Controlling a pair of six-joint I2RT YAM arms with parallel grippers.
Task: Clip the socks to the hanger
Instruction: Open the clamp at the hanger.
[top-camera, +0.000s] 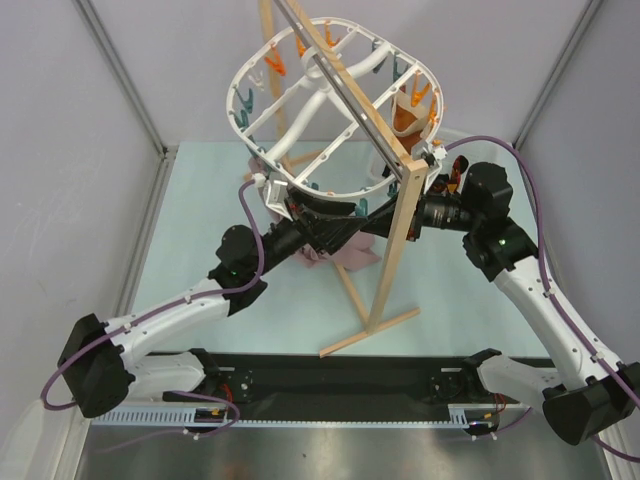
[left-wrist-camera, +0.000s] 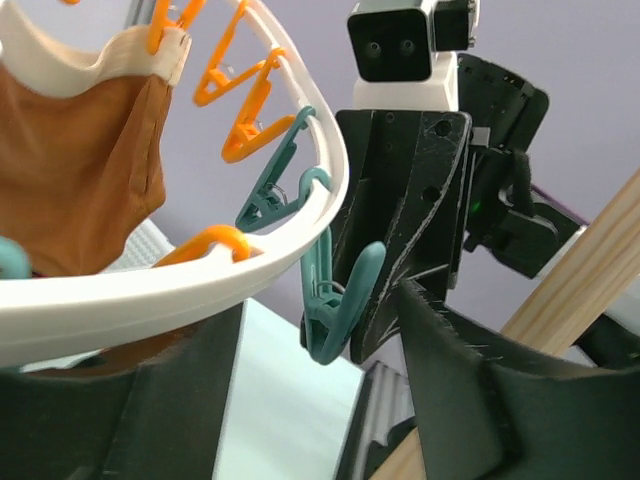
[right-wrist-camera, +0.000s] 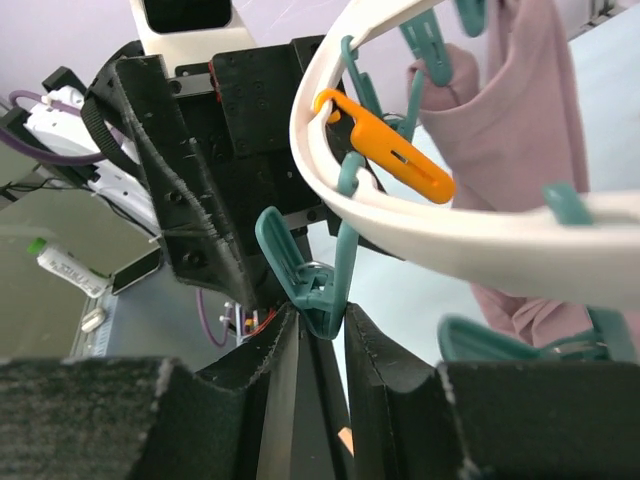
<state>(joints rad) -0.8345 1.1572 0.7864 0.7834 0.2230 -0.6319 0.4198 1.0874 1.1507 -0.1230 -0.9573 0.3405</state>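
Grey walls close in a pale teal worktop (top-camera: 200, 220), where a wooden stand (top-camera: 385, 290) carries the hanger (top-camera: 262, 62) on its metal rod (top-camera: 340, 85) at 12 o'clock, high enough for both arms to reach under its rim. An orange garment (top-camera: 405, 112) is clipped at the oval's 2 o'clock side, and a mauve-pink cloth (top-camera: 345, 252) hangs below the 6 o'clock edge. The two grippers meet there around one teal clip (right-wrist-camera: 310, 290), which dangles from the rim. The right gripper (right-wrist-camera: 320, 325) comes in level from the right with its fingers pressed almost together, their tips at the clip's lower end. A thin dark strip with an orange fleck shows through the slit: the table's black front edge and a bit of the wooden stand. The grip looks meant to hold the clip's lower end. The left gripper (left-wrist-camera: 320, 330) faces it with fingers spread wide, one on each side of the same clip. That looks like a stance for squeezing the handles so the mouth opens. No sock shows clearly in the overhead view, though the pieces hanging from the clips may be socks.
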